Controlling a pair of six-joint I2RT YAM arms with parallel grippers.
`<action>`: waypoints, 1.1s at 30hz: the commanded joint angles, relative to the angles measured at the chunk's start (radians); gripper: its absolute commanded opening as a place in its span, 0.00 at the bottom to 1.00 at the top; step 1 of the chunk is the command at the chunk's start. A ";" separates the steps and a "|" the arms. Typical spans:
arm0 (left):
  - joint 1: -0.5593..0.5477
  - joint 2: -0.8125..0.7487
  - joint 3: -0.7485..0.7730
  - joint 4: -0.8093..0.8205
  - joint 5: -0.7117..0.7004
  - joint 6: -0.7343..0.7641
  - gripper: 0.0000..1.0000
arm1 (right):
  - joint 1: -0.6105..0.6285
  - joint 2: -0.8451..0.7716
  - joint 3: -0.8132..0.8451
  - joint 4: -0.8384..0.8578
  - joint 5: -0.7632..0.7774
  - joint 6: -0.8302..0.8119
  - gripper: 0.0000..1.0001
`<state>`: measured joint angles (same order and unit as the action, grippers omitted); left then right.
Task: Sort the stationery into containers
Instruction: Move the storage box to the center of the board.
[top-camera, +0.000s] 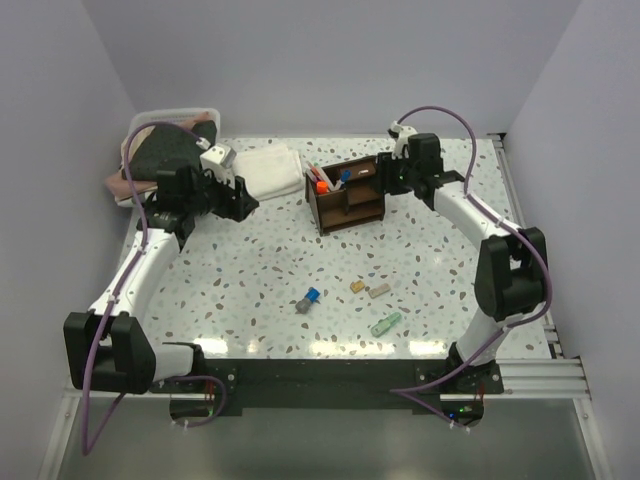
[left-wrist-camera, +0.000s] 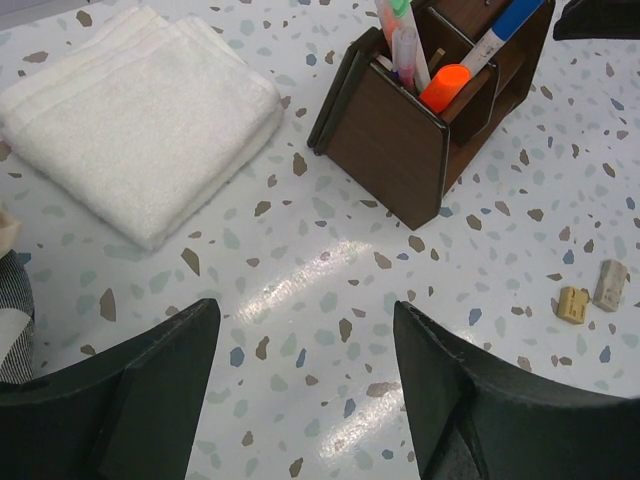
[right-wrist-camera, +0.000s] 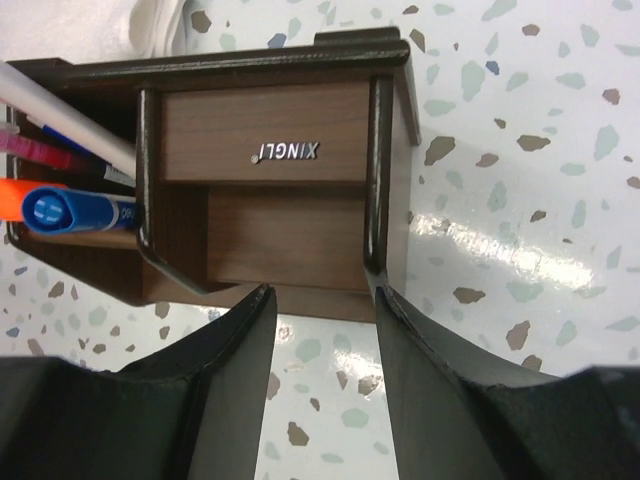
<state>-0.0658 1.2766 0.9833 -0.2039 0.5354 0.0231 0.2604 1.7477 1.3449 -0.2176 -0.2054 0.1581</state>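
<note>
The dark brown wooden organiser (top-camera: 348, 198) (left-wrist-camera: 390, 150) (right-wrist-camera: 270, 150) stands at the back middle of the table. Its tall section holds an orange highlighter (left-wrist-camera: 445, 87), a blue-capped marker (right-wrist-camera: 70, 210) and thin pens. My right gripper (top-camera: 388, 176) (right-wrist-camera: 322, 288) hovers open and empty just off the organiser's low compartments. To the organiser's left, above bare table, my left gripper (top-camera: 243, 203) (left-wrist-camera: 305, 305) is open and empty. Loose on the table in front lie a blue-grey bit (top-camera: 308, 300), a tan bit (top-camera: 357, 286) (left-wrist-camera: 573, 303), a beige bit (top-camera: 380, 290) (left-wrist-camera: 610, 284) and a green bit (top-camera: 386, 323).
A folded white towel (top-camera: 268, 170) (left-wrist-camera: 140, 120) lies left of the organiser. A white bin (top-camera: 175, 113) of folded clothes sits at the back left corner, behind my left arm. White walls close in the table on three sides.
</note>
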 joint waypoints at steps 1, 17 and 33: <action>0.001 -0.022 -0.011 0.040 0.021 0.012 0.75 | 0.005 -0.062 -0.032 0.014 -0.042 0.037 0.48; 0.001 -0.043 -0.038 0.040 0.046 0.012 0.74 | -0.018 -0.117 -0.032 0.014 0.002 -0.011 0.07; 0.003 -0.036 -0.028 0.032 0.043 0.031 0.73 | -0.087 0.077 0.108 0.064 0.037 -0.026 0.00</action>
<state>-0.0658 1.2537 0.9443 -0.1925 0.5663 0.0265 0.1719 1.7798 1.3880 -0.1955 -0.1665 0.1528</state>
